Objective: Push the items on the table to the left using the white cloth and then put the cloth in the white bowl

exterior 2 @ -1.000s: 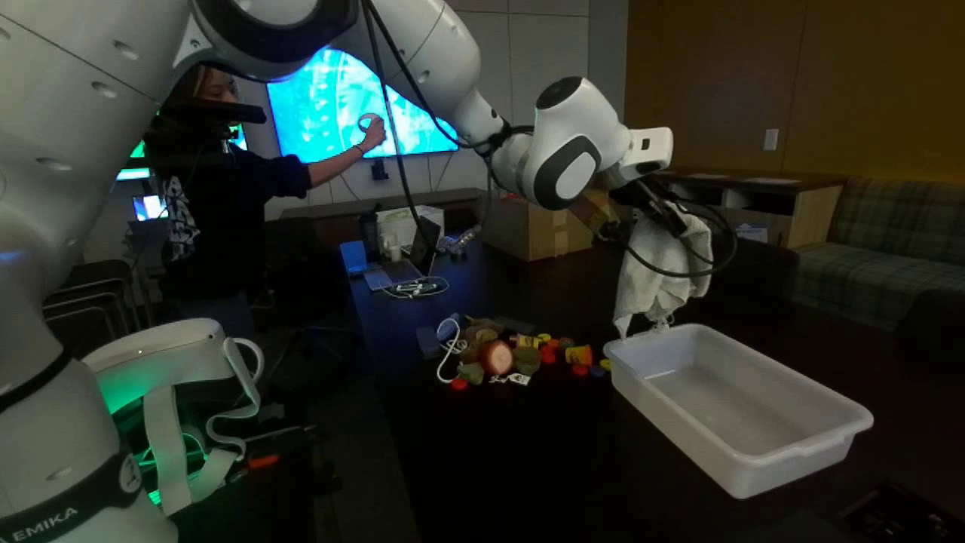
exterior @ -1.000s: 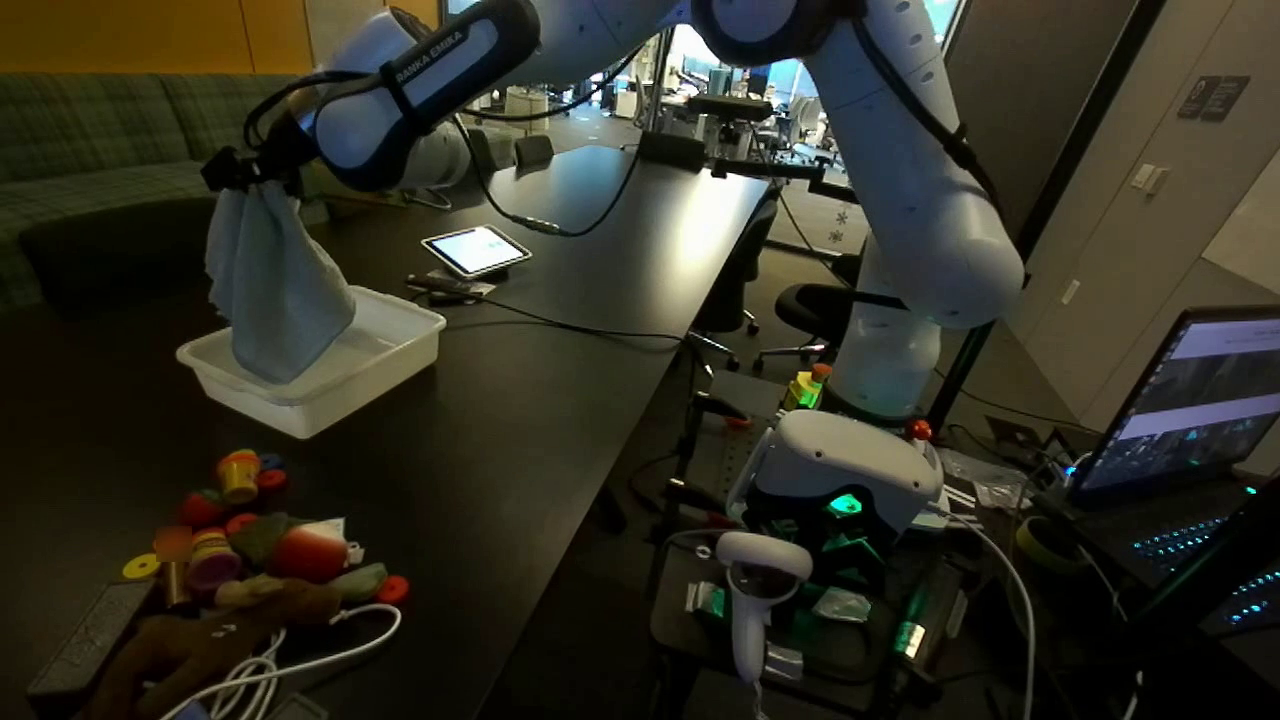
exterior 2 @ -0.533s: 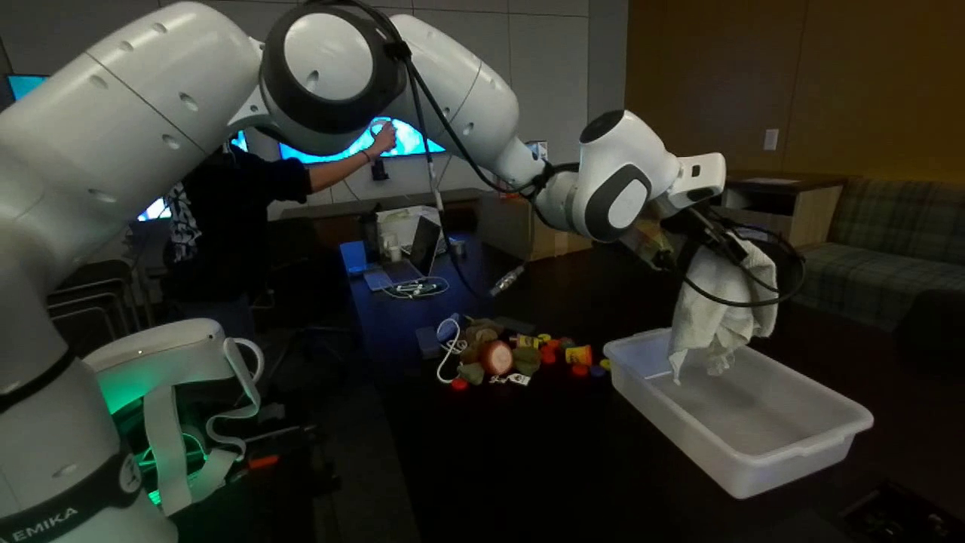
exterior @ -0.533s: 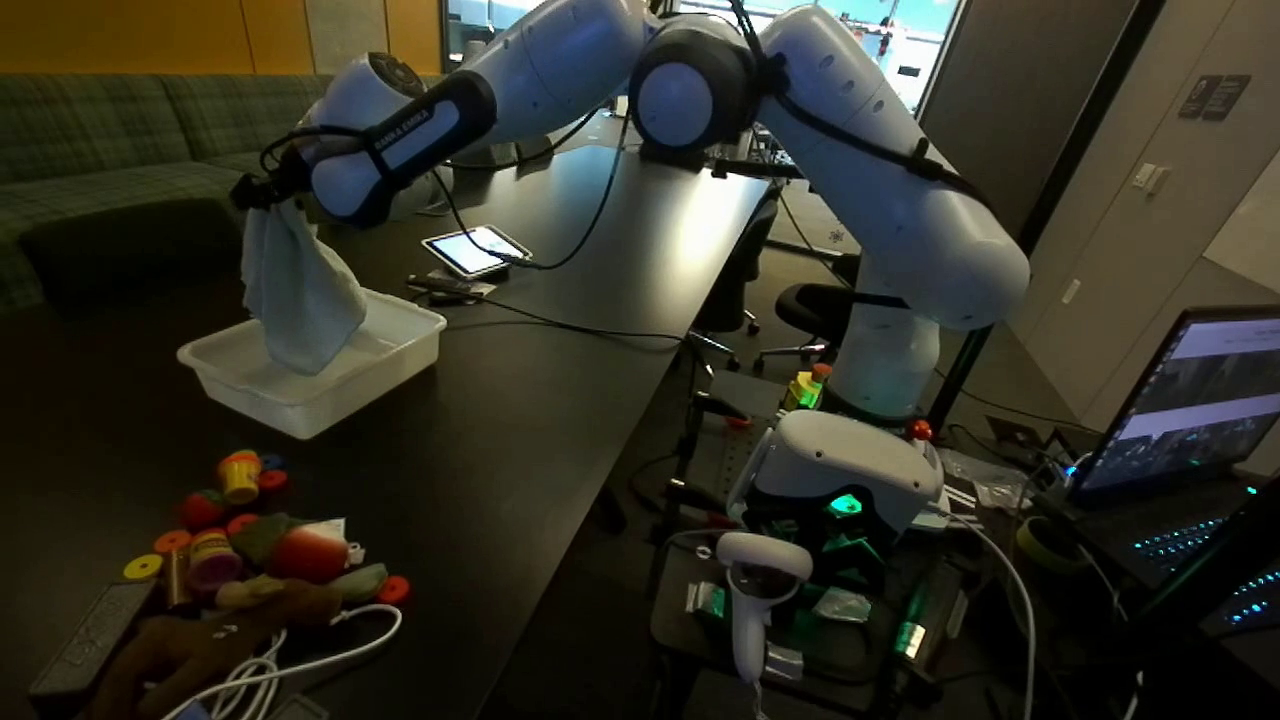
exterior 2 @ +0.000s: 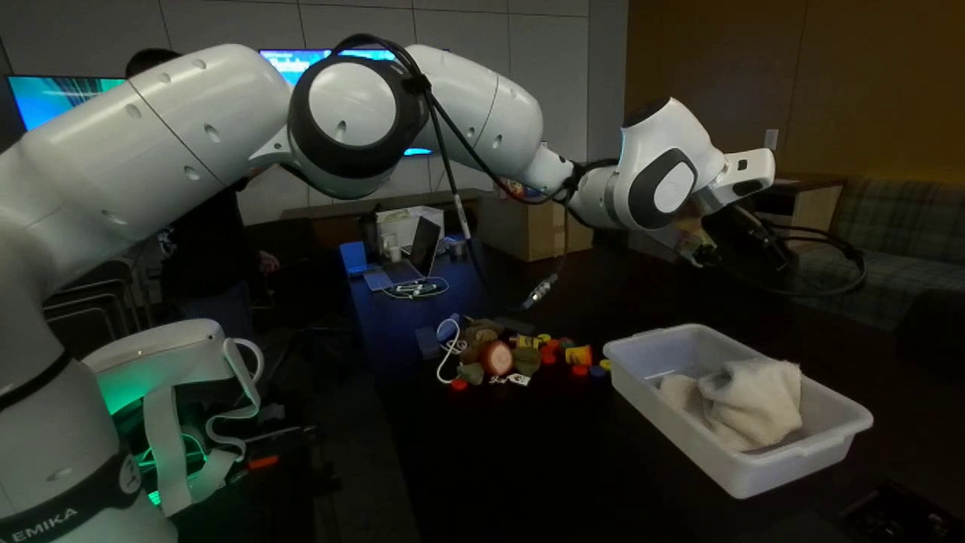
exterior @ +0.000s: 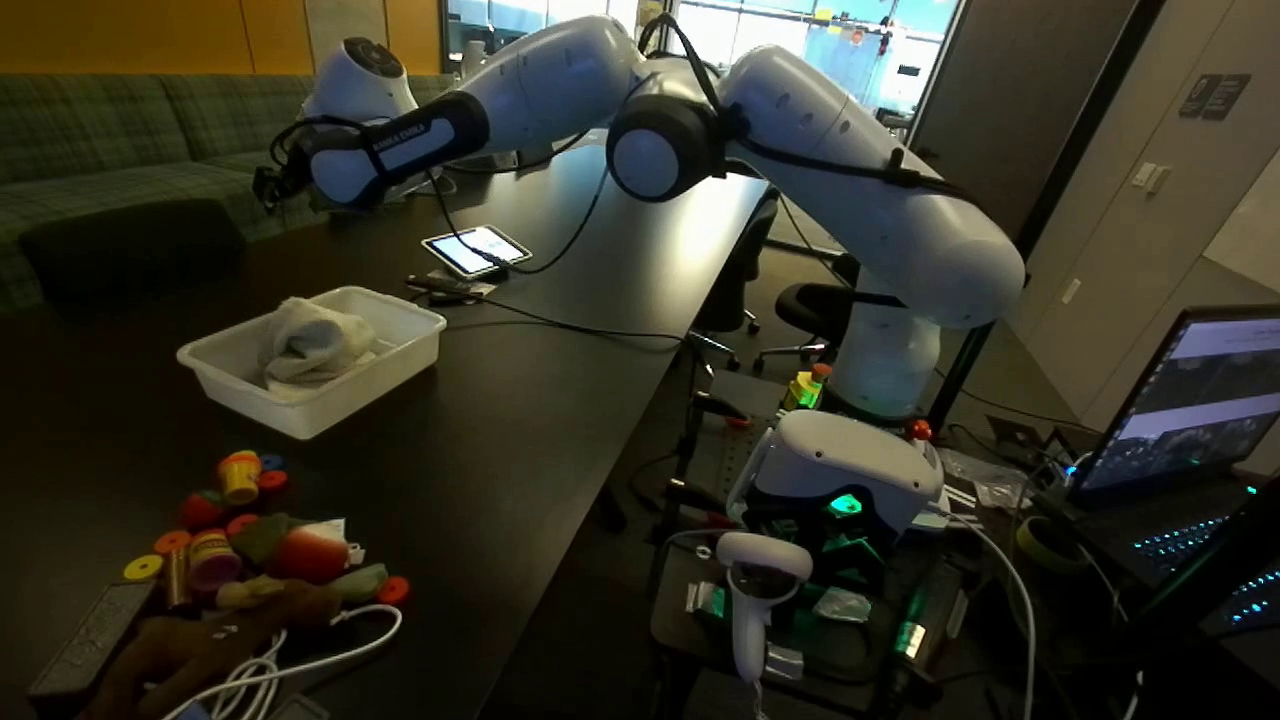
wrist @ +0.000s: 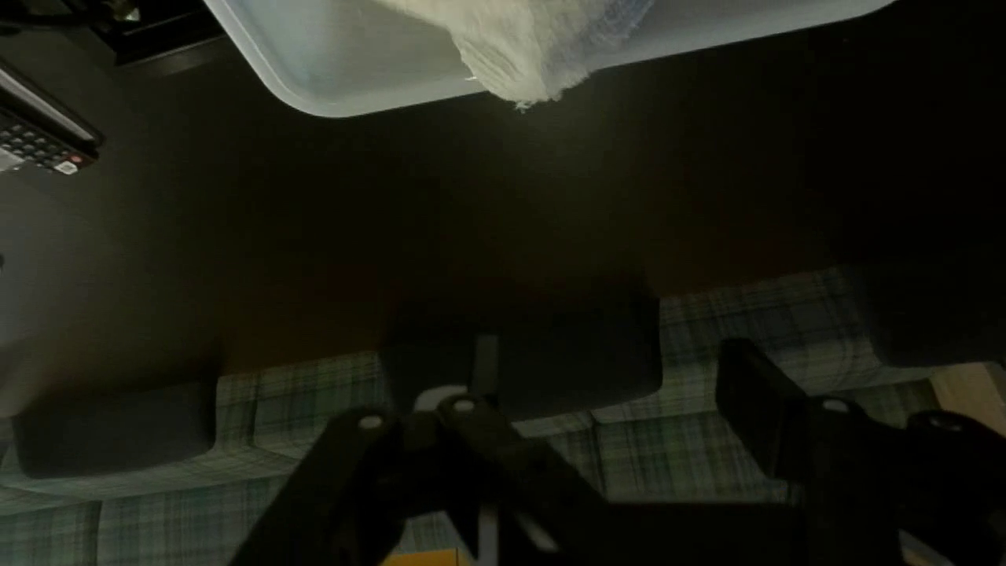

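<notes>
Below the parted fingers and well apart from them, the white cloth lies inside the white tub, its fuzzy folds crumpled; the tub is smooth, rectangular, round-cornered.

We note a glossy white arm, shells dimpled; white joint caps ringed in black; black cables strapped on; "EMIKA" lettering across a dark band; black jaws with pale round studs.

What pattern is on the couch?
The couch has a greenish plaid pattern, which shows best in the wrist view.
</notes>
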